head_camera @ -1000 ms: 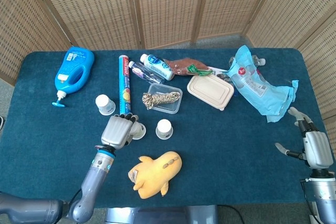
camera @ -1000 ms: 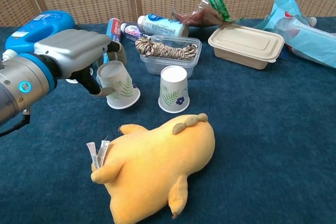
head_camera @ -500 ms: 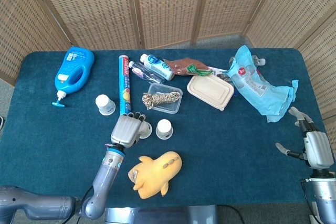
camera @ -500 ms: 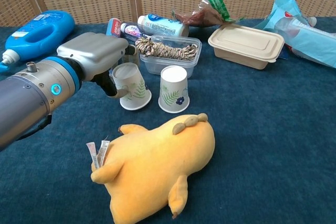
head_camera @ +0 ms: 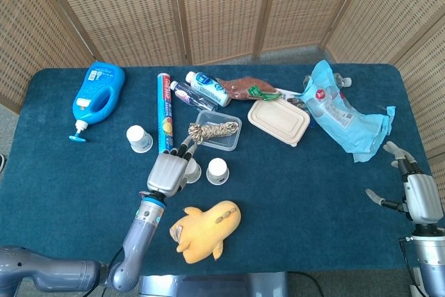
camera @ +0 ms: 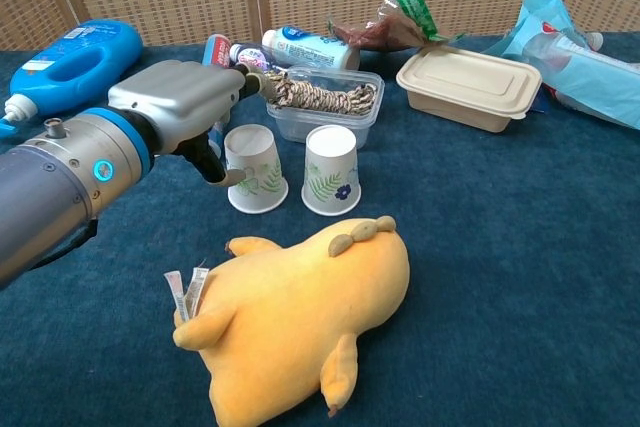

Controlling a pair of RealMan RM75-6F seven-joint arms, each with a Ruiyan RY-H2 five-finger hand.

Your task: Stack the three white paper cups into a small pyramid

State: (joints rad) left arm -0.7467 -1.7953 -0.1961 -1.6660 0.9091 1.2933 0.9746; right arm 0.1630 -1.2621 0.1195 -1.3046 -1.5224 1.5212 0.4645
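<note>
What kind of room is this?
Probably a robot test room: a table under blue cloth, wicker screens all around it, and random household things like a detergent bottle and a plush toy.

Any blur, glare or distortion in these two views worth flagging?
Head view: sharp, evenly lit, soft shadows only. Chest view: wide-angle stretch enlarges the left hand and plush duck; cups stay crisp.

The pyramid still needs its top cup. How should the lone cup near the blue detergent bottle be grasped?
Grip the lone cup around its side wall, coming from the left hand's side. It stands upside down, closed base up, so there is no open rim to hook; the tube crowds its far side.
</note>
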